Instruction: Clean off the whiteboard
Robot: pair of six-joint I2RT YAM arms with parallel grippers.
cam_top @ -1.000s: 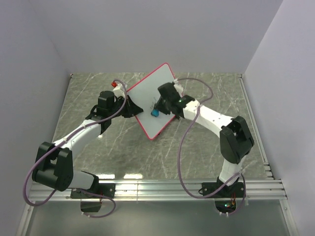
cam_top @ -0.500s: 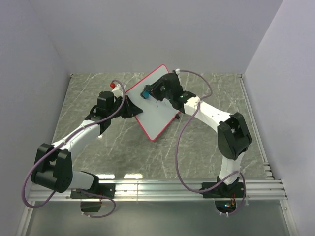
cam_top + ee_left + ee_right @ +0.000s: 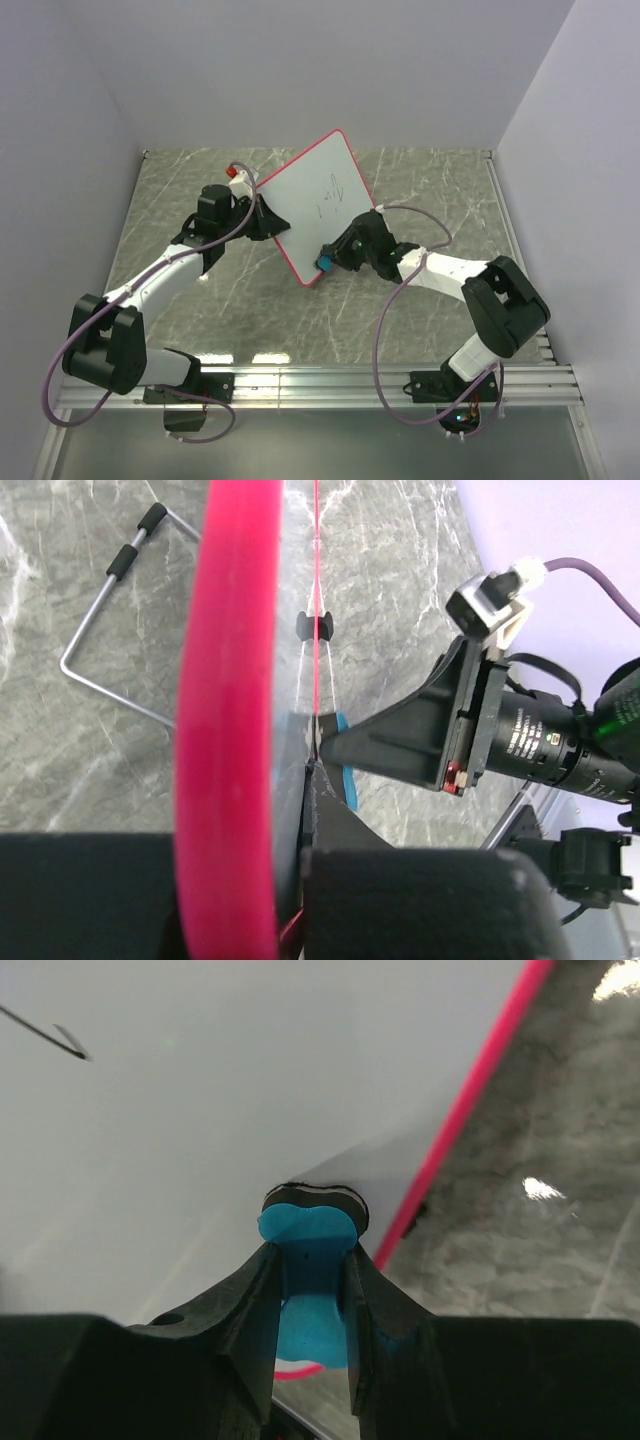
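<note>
The whiteboard (image 3: 318,208), white with a pink frame, is held up on edge and tilted over the table. My left gripper (image 3: 266,218) is shut on its left edge; the left wrist view shows the frame (image 3: 225,730) edge-on between the jaws (image 3: 305,780). Thin black pen marks (image 3: 333,190) remain on the upper right part. My right gripper (image 3: 330,258) is shut on a blue eraser (image 3: 324,263), whose black felt face (image 3: 315,1198) presses on the board (image 3: 200,1090) near its lower corner and pink frame (image 3: 470,1100). A pen mark (image 3: 45,1032) shows at the top left of the right wrist view.
A bent metal wire stand (image 3: 100,630) with black sleeves lies on the marble table (image 3: 180,200) behind the board. A small red and white object (image 3: 236,172) sits by the left gripper. Grey walls enclose the table; a metal rail (image 3: 320,380) runs along the near edge.
My right gripper, holding the eraser, went from the board's middle to its upper left, then down to the lower corner. The board and left gripper barely moved.
</note>
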